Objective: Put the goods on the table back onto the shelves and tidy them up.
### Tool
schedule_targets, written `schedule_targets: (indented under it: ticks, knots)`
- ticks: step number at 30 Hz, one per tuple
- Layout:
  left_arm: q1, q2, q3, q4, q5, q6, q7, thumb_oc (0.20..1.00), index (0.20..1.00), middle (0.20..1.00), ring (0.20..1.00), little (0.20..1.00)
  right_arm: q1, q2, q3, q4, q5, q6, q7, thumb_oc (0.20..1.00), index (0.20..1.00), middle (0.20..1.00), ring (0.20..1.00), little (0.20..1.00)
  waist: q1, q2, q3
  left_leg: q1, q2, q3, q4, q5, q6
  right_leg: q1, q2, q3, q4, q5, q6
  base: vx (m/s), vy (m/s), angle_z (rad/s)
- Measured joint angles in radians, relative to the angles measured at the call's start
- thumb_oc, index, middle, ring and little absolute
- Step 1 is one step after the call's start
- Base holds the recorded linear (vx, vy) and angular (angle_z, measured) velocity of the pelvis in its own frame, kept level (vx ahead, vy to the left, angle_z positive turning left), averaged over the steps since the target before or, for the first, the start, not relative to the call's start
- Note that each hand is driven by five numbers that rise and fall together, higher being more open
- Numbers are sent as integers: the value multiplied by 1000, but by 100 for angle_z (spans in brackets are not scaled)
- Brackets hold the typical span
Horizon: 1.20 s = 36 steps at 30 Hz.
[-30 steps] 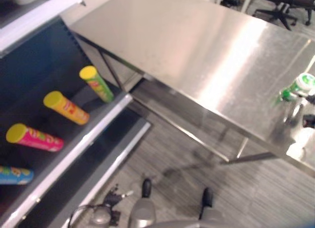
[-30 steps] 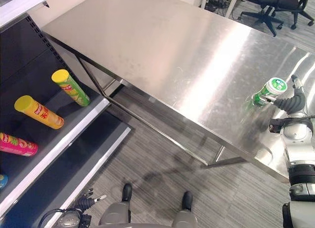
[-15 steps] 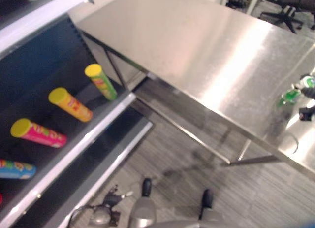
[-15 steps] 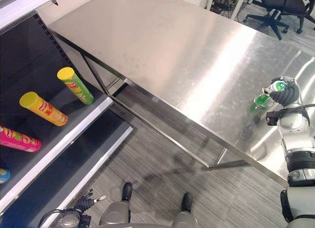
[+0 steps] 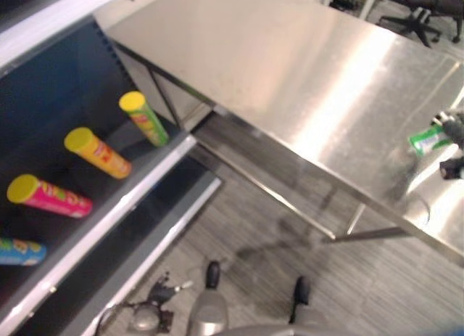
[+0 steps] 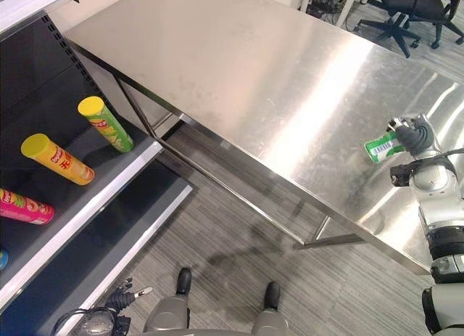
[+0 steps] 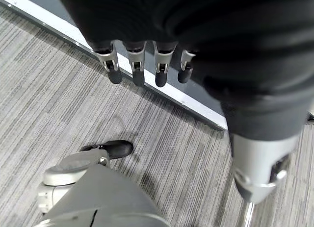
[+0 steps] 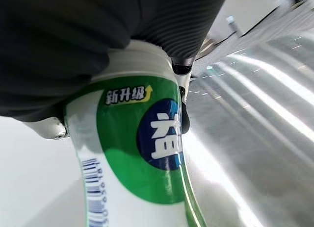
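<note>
- Gripping a green-and-white canister (image 6: 382, 147) in the right hand (image 6: 410, 135), fingers curled round it, the canister tipped on its side just above the steel table (image 6: 239, 75) near its right end.
- Pressing against the palm in the right wrist view, the canister's label (image 8: 142, 138) sitting close up, with the shiny tabletop beyond.
- Hanging low beside the shelf unit (image 5: 109, 220), the left hand (image 7: 142, 65) holding nothing, fingers relaxed and pointing down toward the grey striped floor (image 7: 59, 99).
- Standing on the dark shelf: a green tube with a yellow cap (image 6: 106, 123), a yellow tube (image 6: 56, 159), a pink tube (image 6: 25, 207), and a blue tube (image 5: 20, 252) at the picture's left edge, all upright and apart from one another.
- Standing past the table's far side, an office chair (image 6: 413, 6).
</note>
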Motion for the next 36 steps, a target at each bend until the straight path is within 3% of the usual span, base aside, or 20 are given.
schedule_targets:
  ticks: [7,9,12,13,19,20,21,22,23,24,25,27,29,30,31,32,33,34,35,36]
  knots:
    - [-2,2,41,-28,0,-2,7,1000,1000,1000,1000,1000,4,-8,-50,-249,-12,-61,-39,200,200,200,200,200,3,-3,10,-6,-2,-30,11,2,0,16,4,3,4,-11,10,-46,-64,10]
    - [-27,-3,66,-31,0,-2,8,1000,1000,1000,1000,1000,46,-20,-123,-343,-14,-92,-43,200,200,200,200,200,-17,5,22,-38,-2,-109,48,4,0,52,37,49,15,-67,10,-97,-140,98]
    - [-56,-15,65,-37,0,-9,-2,1000,1000,1000,1000,1000,44,-55,-196,-374,-19,-105,-49,200,200,200,200,200,6,34,40,-81,-1,-223,113,4,-2,114,114,150,51,-175,-16,-112,-225,129]
    - [-66,-24,65,-40,0,-13,-4,1000,1000,1000,1000,1000,54,-81,-221,-387,-20,-105,-50,200,200,200,200,200,-9,47,46,-101,-15,-280,154,2,-4,147,147,182,68,-217,-59,-99,-142,155]
    - [-12,-22,74,17,-16,8,-17,1000,1000,1000,1000,1000,27,-194,-227,-432,-19,-147,-55,200,200,200,200,200,70,55,57,-101,-47,-420,140,24,-36,165,184,72,250,-366,-91,-208,-110,107]
    - [10,-22,74,20,-18,10,-17,1000,1000,1000,1000,1000,20,-198,-229,-429,-19,-147,-56,200,200,200,200,200,76,50,60,-108,-65,-409,140,55,-34,171,189,60,272,-386,-98,-209,28,124]
    - [14,-27,83,20,-18,12,-20,1000,1000,1000,1000,1000,18,-216,-230,-429,-18,-143,-59,200,200,200,200,200,62,46,66,-118,-75,-344,131,85,-9,186,191,42,280,-400,-119,-192,45,117]
    - [13,-31,95,17,-18,14,-22,1000,1000,1000,1000,1000,17,-223,-233,-433,-17,-143,-61,200,200,200,200,200,64,41,66,-117,-58,-292,113,99,-3,186,189,22,287,-403,-125,-135,35,99]
    - [30,-30,106,23,-18,17,-20,1000,1000,1000,1000,1000,20,-229,-231,-449,-17,-145,-64,200,200,200,200,200,71,40,65,-118,-41,-231,88,96,33,195,200,-2,301,-397,-139,-140,50,62]
    - [31,-25,109,24,-18,19,-20,1000,1000,1000,1000,1000,20,-229,-232,-454,-17,-146,-65,200,200,200,200,200,64,29,67,-115,-31,-185,87,83,49,197,196,-15,299,-398,-139,-126,58,62]
    - [47,-21,109,27,-17,23,-20,1000,1000,1000,1000,1000,20,-231,-233,-452,-17,-146,-67,200,200,200,200,200,68,16,62,-114,-26,-130,56,53,93,203,186,-49,308,-395,-150,-164,96,74]
    - [31,-18,111,40,-17,23,-20,1000,1000,1000,1000,1000,20,-247,-255,-453,-18,-144,-67,200,200,200,200,200,46,-31,60,-123,-21,7,66,-14,135,221,130,-105,279,-386,-158,-121,134,74]
    - [44,-19,110,41,-16,24,-20,1000,1000,1000,1000,1000,20,-250,-290,-452,-17,-147,-70,200,200,200,200,200,47,-38,52,-118,5,53,175,-18,137,249,110,-126,261,-382,-155,-97,185,45]
    - [52,-23,109,45,-16,25,-20,1000,1000,1000,1000,1000,20,-268,-299,-449,-12,-145,-77,200,200,200,200,200,22,-15,33,-100,28,70,195,0,140,264,123,-149,263,-384,-149,-97,296,83]
    - [41,-20,105,51,-15,27,-15,1000,1000,1000,1000,1000,17,-275,-300,-449,-8,-146,-87,200,200,200,200,200,-17,-17,26,-93,12,60,165,44,120,248,111,-181,330,-381,-134,-56,231,81]
    - [27,-19,104,45,-12,26,-13,1000,1000,1000,1000,1000,15,-281,-300,-448,-8,-148,-85,200,200,200,200,200,-22,-3,27,-87,11,57,142,72,141,196,101,-183,425,-381,-128,-33,242,83]
    - [5,-19,102,31,-8,25,-11,1000,1000,1000,1000,1000,4,-310,-286,-449,-7,-149,-84,200,200,200,200,200,-40,23,14,-88,28,63,88,111,156,113,114,-180,472,-421,-94,20,176,47]
    - [-4,-14,102,7,-7,17,-12,1000,1000,1000,1000,1000,-21,-337,-282,-452,-7,-153,-82,200,200,200,200,200,-44,38,1,-88,36,67,39,133,135,77,141,-165,346,-398,-77,15,268,67]
    - [-16,-4,100,-6,-5,11,-12,1000,1000,1000,1000,1000,-57,-348,-274,-453,-6,-161,-82,200,200,200,200,200,-58,39,-6,-84,26,67,3,143,127,105,151,-184,234,-281,-121,31,248,51]
    - [-29,1,100,2,1,15,-12,1000,1000,1000,1000,1000,-66,-349,-263,-446,3,-164,-84,200,200,200,200,200,-52,30,-22,-73,30,100,-4,107,117,135,142,-208,185,-252,-118,20,246,44]
